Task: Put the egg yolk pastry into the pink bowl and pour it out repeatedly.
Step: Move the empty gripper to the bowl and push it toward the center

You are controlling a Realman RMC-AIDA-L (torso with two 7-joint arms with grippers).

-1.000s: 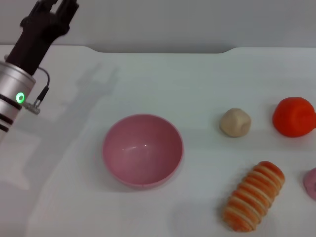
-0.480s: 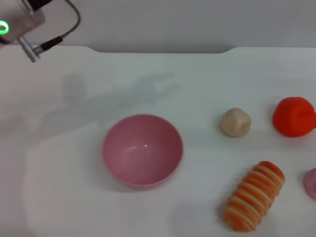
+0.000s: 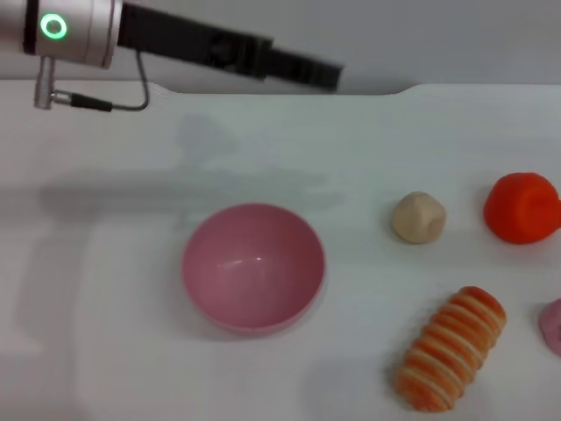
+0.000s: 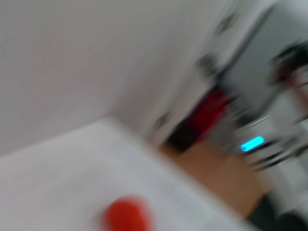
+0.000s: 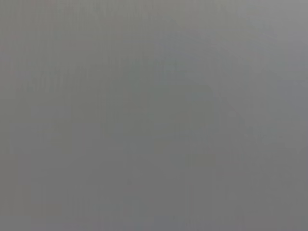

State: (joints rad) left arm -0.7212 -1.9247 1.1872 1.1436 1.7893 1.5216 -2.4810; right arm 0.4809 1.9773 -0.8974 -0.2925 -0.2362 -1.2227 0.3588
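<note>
The pink bowl point(image 3: 253, 267) stands upright and empty on the white table, left of centre in the head view. To its right lies the small beige egg yolk pastry point(image 3: 418, 217), apart from the bowl. My left arm reaches in from the upper left, and its dark left gripper point(image 3: 307, 70) stretches sideways high over the table's far edge, well above and behind the bowl, nothing seen in it. The right gripper is out of view, and the right wrist view is plain grey.
An orange-red rounded object point(image 3: 522, 208) point(image 4: 126, 215) sits at the right edge. An orange-and-cream striped roll point(image 3: 450, 347) lies at the front right, with a pink item point(image 3: 552, 324) cut off by the edge. The table's far edge point(image 3: 289, 88) runs behind.
My left arm has swung from pointing up at the far left to lying sideways across the top, its gripper now reaching toward the middle. The objects on the table have not moved.
</note>
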